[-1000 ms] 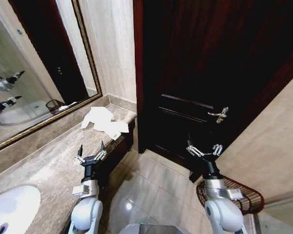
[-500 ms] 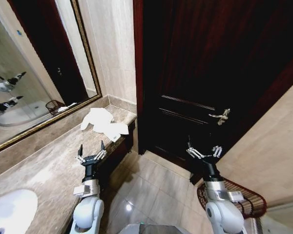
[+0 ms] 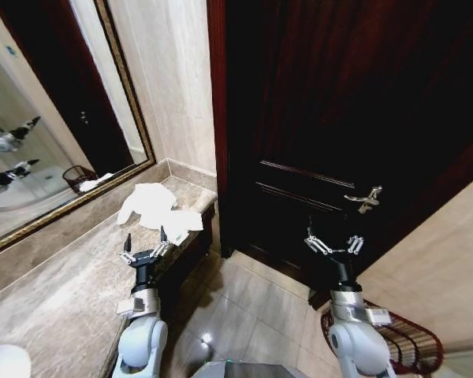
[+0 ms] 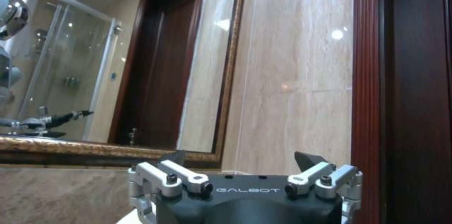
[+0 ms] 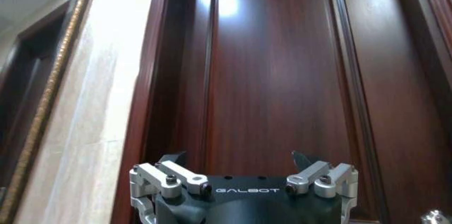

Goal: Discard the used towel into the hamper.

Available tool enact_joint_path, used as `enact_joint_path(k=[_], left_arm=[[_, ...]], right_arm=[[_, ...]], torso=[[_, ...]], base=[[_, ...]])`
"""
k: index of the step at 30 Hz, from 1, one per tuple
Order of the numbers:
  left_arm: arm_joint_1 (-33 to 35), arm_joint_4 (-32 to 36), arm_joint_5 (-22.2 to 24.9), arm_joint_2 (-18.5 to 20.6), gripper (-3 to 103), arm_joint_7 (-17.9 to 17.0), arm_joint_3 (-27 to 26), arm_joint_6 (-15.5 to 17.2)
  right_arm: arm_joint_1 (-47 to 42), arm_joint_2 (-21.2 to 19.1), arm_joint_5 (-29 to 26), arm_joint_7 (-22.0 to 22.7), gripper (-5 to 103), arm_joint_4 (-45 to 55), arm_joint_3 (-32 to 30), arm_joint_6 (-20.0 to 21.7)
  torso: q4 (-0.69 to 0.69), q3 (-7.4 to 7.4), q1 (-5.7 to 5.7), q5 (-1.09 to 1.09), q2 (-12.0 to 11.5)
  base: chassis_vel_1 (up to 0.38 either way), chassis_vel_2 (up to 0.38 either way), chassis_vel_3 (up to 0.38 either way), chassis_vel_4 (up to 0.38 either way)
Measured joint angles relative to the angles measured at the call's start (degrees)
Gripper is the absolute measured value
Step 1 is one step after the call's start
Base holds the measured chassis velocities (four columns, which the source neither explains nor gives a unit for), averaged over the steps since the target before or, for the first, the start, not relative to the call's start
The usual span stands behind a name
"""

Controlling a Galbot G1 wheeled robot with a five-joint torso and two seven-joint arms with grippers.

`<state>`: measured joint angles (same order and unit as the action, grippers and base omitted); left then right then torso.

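Since the earlier frame the view has been swung rightward; nothing has been grasped. Both claws are held apart and empty: the left claw (image 3: 144, 246) just short of the crumpled white towel (image 3: 154, 207) on the veined marble tabletop (image 3: 55, 299), the right claw (image 3: 334, 243) in front of the dark door, beyond and to the left of the ribbed reddish-brown wire hamper (image 3: 414, 344).

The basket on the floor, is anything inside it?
The hamper sits on the floor by the wall, behind the right arm. The part of its inside that shows looks empty. The arm covers the rest. The white towel lies on the counter, near the open left gripper.
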<state>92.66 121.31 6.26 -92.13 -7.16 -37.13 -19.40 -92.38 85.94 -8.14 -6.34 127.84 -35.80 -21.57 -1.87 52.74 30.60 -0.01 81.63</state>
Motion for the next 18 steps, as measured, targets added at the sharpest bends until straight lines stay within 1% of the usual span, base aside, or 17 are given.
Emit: enact_joint_path(k=[7, 12, 14, 15, 18], left_arm=[[0.0, 0.0, 0.1, 0.0, 100, 0.0, -0.2, -0.1], [-0.1, -0.3, 0.5, 0.0, 100, 0.1, -0.2, -0.2], [-0.5, -0.5, 0.6, 0.0, 100, 0.1, -0.2, -0.1], [-0.5, -0.5, 0.6, 0.0, 100, 0.1, -0.2, -0.1], [-1.2, -0.5, 0.7, 0.0, 100, -1.3, -0.6, 2.8]], right_arm=[[0.2, 0.0, -0.7, -1.0, 100, -0.1, 0.1, -0.1], [0.1, 0.3, -0.2, -0.5, 100, -0.8, 0.2, -0.5], [0.3, 0.4, 0.3, 2.7, 100, -1.0, 0.8, -1.3], [0.3, 0.4, 0.3, 2.7, 100, -1.0, 0.8, -1.3], [0.2, 0.3, 1.0, 3.1, 100, -0.8, 0.7, -0.9]], torso=[[0.01, 0.00, 0.00, 0.00, 0.0], [0.00, 0.00, 0.02, 0.00, 0.0], [0.01, 0.02, 0.06, 0.02, 0.0], [0.01, 0.02, 0.06, 0.02, 0.0], [-0.01, 0.03, 0.11, 0.01, 0.0]], base=[[-0.019, 0.007, 0.008, -0.014], [-0.107, 0.109, 0.116, -0.098], [-0.133, 0.131, 0.150, -0.129], [-0.128, 0.137, 0.150, -0.124], [-0.109, 0.095, 0.106, -0.096]])
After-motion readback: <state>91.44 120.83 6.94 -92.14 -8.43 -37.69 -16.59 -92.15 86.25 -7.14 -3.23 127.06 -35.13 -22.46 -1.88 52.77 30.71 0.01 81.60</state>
